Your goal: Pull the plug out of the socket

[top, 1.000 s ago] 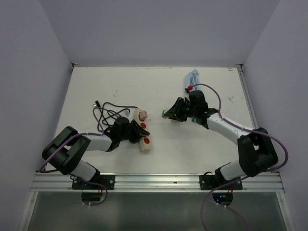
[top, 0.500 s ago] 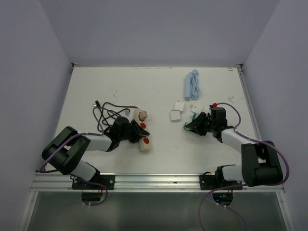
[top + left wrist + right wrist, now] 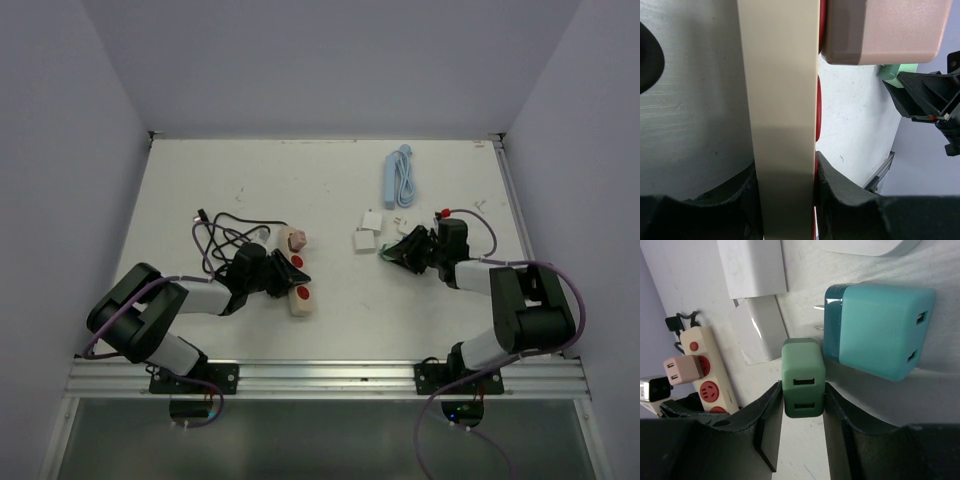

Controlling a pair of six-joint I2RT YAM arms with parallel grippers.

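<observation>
A cream power strip (image 3: 301, 296) with red sockets lies left of centre, with a pink plug (image 3: 293, 239) seated in its far end. My left gripper (image 3: 272, 279) is shut on the strip; in the left wrist view the fingers (image 3: 837, 185) press both sides of the strip (image 3: 780, 75), below the pink plug (image 3: 882, 30). My right gripper (image 3: 398, 250) is opening around a small green plug (image 3: 803, 367), low over the table beside a teal adapter (image 3: 877, 330). The strip (image 3: 710, 375) and pink plug (image 3: 682, 369) also show in the right wrist view.
Two white adapters (image 3: 372, 220) (image 3: 362, 241) lie just left of my right gripper. A light blue cable bundle (image 3: 397, 175) lies at the back right. A tangle of black cord (image 3: 220, 235) lies left of the strip. Walls close in left, right and back.
My right arm has drawn back from the table's centre to the right with the green plug and dropped low, uncovering the white adapters. My left gripper has held still on the strip.
</observation>
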